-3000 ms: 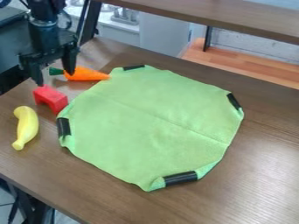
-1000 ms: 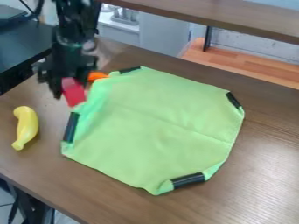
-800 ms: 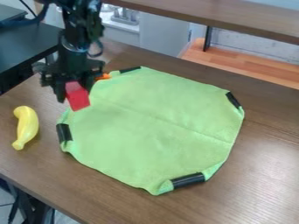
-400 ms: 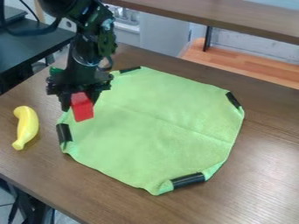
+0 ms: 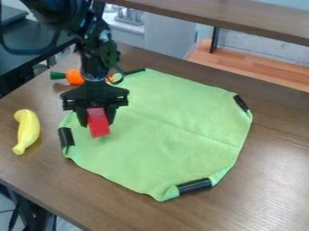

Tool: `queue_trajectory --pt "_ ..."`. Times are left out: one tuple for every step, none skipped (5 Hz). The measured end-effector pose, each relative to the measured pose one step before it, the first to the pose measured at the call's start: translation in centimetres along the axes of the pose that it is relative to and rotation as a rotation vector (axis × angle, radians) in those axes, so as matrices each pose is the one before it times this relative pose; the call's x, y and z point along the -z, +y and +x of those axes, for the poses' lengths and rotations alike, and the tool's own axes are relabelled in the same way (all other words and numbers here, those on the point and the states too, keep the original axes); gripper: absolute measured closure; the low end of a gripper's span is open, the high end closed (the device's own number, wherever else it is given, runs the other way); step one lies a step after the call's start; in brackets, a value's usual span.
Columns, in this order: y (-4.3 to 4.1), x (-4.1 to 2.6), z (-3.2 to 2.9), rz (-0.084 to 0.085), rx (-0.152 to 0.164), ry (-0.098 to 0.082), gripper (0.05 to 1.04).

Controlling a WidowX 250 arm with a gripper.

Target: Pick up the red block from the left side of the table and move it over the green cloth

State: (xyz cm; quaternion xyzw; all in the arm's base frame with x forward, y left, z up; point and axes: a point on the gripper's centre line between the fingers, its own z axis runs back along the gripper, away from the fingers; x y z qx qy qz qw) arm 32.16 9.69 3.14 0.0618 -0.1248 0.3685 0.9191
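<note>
Red and small, the block (image 5: 99,128) sits snug between the two fingers of your gripper (image 5: 97,122), with its lower end poking out below them. Keep that squeeze firm but gentle, so it can't twist or slip. Right under the gripper is the green cloth (image 5: 169,122); I can't tell if the block touches it. Go slow and keep the block a bit high, as a low end could snag the soft cloth and make it bunch up. Watch the black tape (image 5: 66,136) just left of the gripper, the banana (image 5: 27,131) farther left, and the carrot (image 5: 75,77) behind it. If you let go, do it low, so the block won't tip.
</note>
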Motion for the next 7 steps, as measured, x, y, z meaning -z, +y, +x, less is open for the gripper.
queue_trajectory --pt "-0.381 0.880 -0.708 -0.0610 0.0177 0.0379 0.441" --pt "0.424 0.488 -0.423 0.0221 -0.0019 0.0061 0.154" --pt "-0.231 -0.262 -0.257 -0.0144 -0.0003 0.0141 0.077" --pt "-0.639 -1.999 -0.007 -0.0521 0.0154 0.0064 0.082" --pt "-0.734 -3.155 0.400 -0.0575 -0.0072 0.0164 0.083" --pt "-0.460 -2.595 0.050 0.0126 -0.0427 0.0592 0.083" --pt "-1.108 -5.328 -0.581 -0.0824 -0.0154 0.0411 0.082"
